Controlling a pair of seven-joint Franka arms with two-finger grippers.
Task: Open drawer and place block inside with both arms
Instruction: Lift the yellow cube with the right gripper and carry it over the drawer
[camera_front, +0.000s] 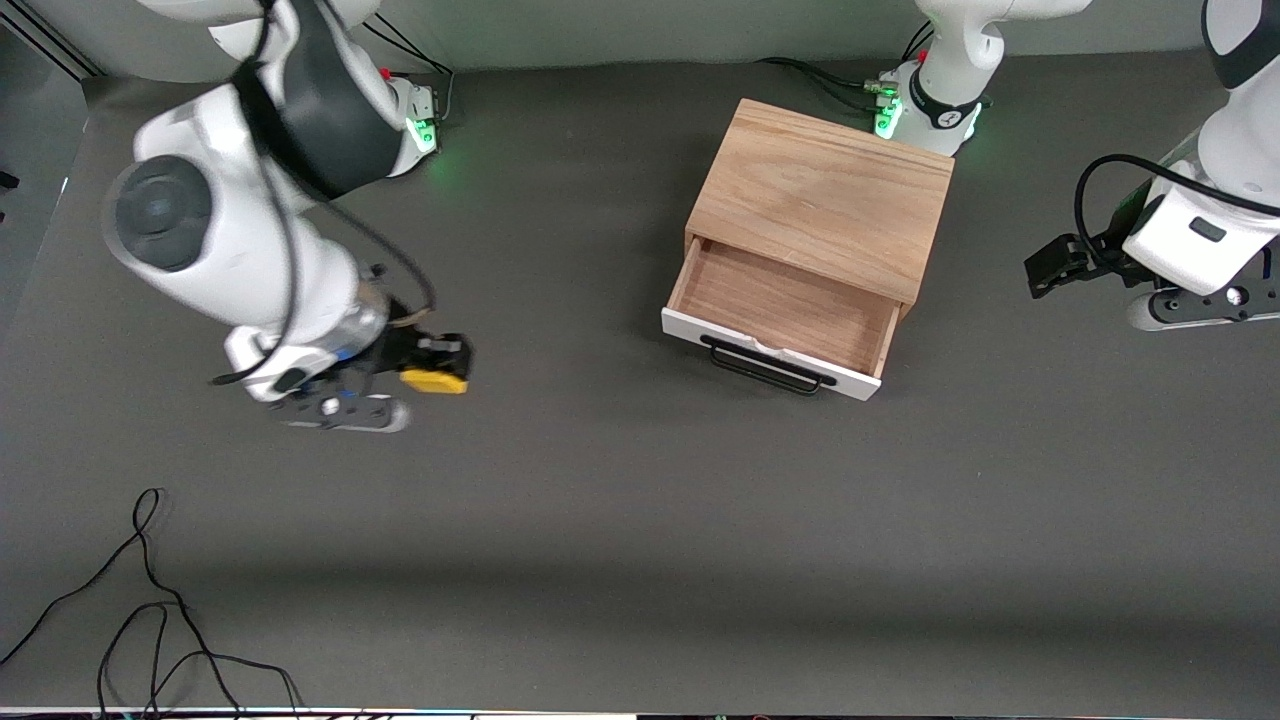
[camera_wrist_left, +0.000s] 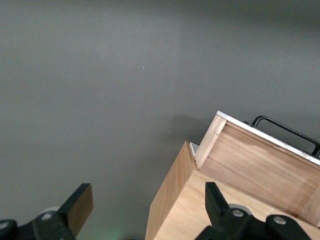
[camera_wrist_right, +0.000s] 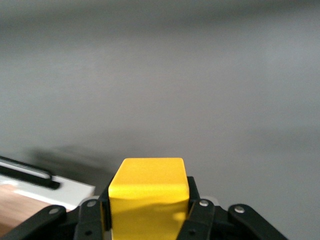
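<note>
The drawer (camera_front: 785, 305) stands pulled out of the oak cabinet (camera_front: 820, 195), showing its bare wood interior, white front and black bar handle (camera_front: 765, 367). My right gripper (camera_front: 437, 372) is shut on the yellow block (camera_front: 434, 380) and holds it high above the table, toward the right arm's end and apart from the drawer. In the right wrist view the block (camera_wrist_right: 148, 192) sits between the fingers (camera_wrist_right: 197, 210), with the drawer front (camera_wrist_right: 50, 192) at the edge. My left gripper (camera_front: 1050, 265) is open and empty beside the cabinet. Its wrist view shows the spread fingers (camera_wrist_left: 80, 207), the cabinet (camera_wrist_left: 175, 190) and the drawer (camera_wrist_left: 260, 165).
Loose black cables (camera_front: 150, 620) lie on the dark table near the front camera at the right arm's end. The two arm bases with green lights (camera_front: 885, 120) stand along the table's edge farthest from the front camera, one just past the cabinet.
</note>
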